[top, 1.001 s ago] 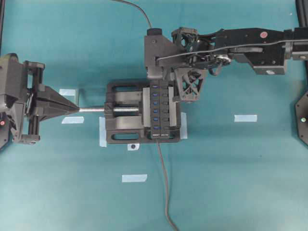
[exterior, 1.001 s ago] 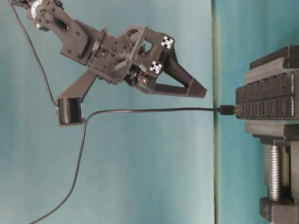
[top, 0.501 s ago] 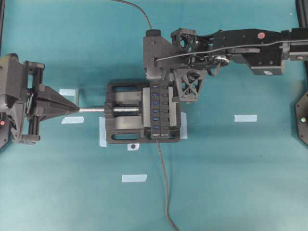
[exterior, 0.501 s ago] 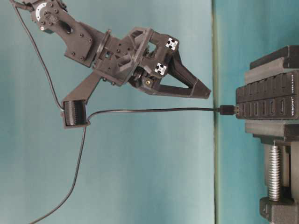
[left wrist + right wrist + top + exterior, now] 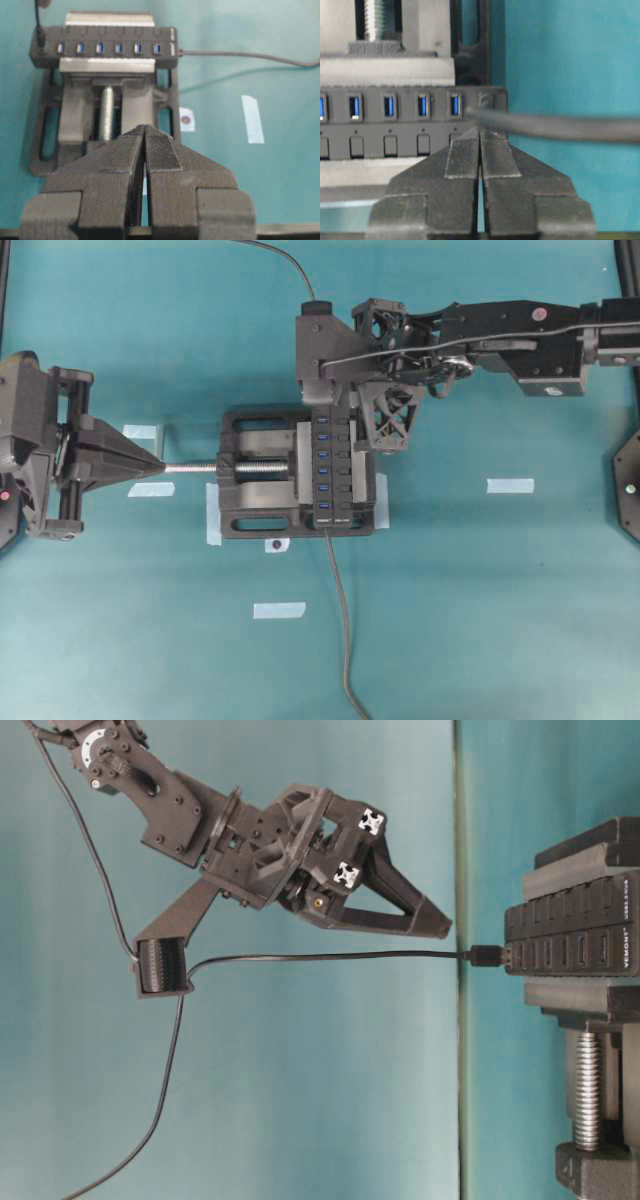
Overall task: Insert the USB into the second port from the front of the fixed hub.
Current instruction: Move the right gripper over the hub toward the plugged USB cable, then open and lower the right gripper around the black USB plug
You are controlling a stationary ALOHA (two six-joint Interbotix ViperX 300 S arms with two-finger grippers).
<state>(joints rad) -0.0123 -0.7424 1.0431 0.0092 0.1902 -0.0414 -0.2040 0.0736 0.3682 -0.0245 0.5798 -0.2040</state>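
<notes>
A teal table surface point(image 5: 480, 620) fills the overhead view, evenly lit; strips of pale blue tape lie around a small black dot marker point(image 5: 275, 543): one strip point(image 5: 279, 610) below it, one point(image 5: 510, 485) well to its right, two point(image 5: 140, 431) to its left

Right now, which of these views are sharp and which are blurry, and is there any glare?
Overhead: evenly lit and sharp, the hub and its blue ports readable. Table-level: crisp, the USB clear against the teal. Right wrist: the black cable crossing the frame is soft, out of focus. Left wrist: the shut fingers are sharp, and the vise screw shines only mildly.
</notes>
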